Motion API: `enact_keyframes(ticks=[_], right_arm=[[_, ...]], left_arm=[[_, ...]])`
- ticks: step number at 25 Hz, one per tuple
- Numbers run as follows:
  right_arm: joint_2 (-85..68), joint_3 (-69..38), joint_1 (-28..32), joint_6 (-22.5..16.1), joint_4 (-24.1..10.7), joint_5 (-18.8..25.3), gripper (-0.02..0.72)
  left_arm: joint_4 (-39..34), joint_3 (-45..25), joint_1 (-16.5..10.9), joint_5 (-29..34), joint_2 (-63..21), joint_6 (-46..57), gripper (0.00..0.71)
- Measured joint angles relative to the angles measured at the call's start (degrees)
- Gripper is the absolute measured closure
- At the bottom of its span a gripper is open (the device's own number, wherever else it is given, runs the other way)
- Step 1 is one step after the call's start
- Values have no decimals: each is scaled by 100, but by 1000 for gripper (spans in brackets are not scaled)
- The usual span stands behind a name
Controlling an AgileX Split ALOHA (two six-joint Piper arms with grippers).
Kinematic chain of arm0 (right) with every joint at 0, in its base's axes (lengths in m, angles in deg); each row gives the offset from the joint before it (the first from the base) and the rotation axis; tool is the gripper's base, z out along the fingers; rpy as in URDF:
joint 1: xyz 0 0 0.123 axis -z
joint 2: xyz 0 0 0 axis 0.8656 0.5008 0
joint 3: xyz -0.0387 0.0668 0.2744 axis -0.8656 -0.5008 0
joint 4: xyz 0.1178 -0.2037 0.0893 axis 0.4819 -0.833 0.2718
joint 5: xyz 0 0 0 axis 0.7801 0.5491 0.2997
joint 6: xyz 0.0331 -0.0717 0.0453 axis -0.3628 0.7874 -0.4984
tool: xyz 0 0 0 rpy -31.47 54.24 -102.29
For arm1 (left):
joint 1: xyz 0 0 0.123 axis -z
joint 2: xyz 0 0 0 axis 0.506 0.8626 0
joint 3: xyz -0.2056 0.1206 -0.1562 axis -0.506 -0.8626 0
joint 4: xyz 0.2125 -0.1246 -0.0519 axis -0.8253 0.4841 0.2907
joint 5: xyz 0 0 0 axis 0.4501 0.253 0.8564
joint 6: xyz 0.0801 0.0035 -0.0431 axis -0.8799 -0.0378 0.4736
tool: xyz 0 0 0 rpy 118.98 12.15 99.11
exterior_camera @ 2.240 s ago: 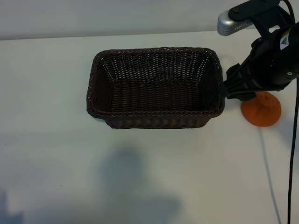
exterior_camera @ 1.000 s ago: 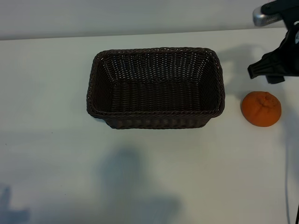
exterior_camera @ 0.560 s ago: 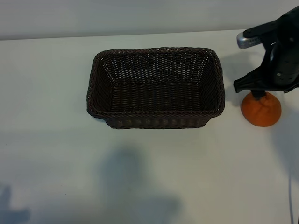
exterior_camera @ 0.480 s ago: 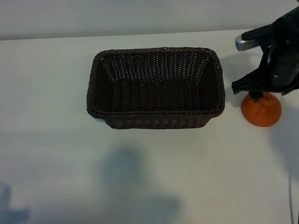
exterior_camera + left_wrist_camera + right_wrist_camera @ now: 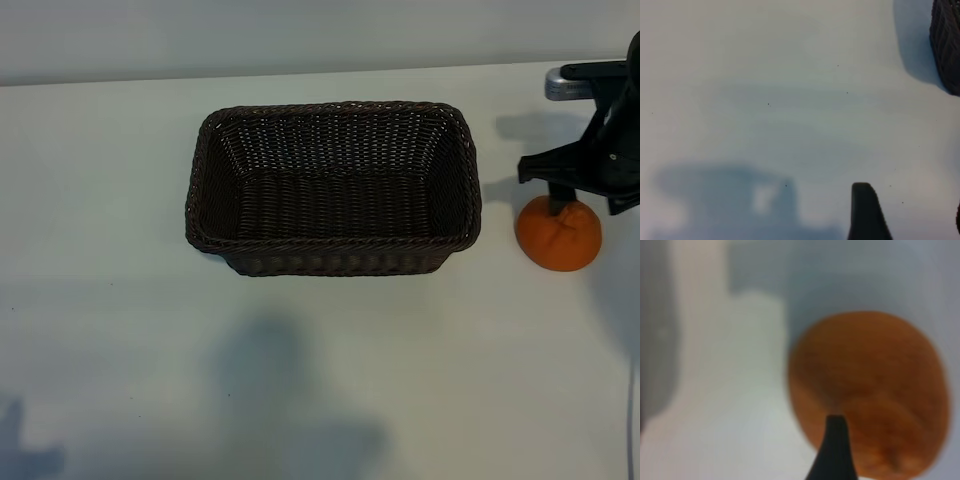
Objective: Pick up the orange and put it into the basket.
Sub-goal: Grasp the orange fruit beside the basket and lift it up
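Orange (image 5: 558, 236) pickup is at the approach step. Right gripper (image 5: 585, 192) hangs directly above it, jaws apart, nothing held. Fruit rests on the table (image 5: 120, 330) just beside the basket (image 5: 300, 244), which is empty. Next move, in my judgement: descend to straddle the fruit, then close. Left gripper (image 5: 867, 212) is parked, jaws apart.

White bench (image 5: 120, 330), matte, plain. Soft grey shadows across its near part, the largest near the middle front. Pale wall (image 5: 250, 35) behind the far edge. Few tiny dark specks on the surface in left wrist view.
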Motion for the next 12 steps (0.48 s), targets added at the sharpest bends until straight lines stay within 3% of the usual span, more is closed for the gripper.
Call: enact_keyframes(ticks=[4, 12], right_arm=[[2, 0, -5, 194, 224, -157, 124], [2, 0, -5, 206, 143, -259, 124]], left_arm=[[0, 0, 0, -6, 0, 0, 271], [0, 0, 0, -6, 0, 0, 271]])
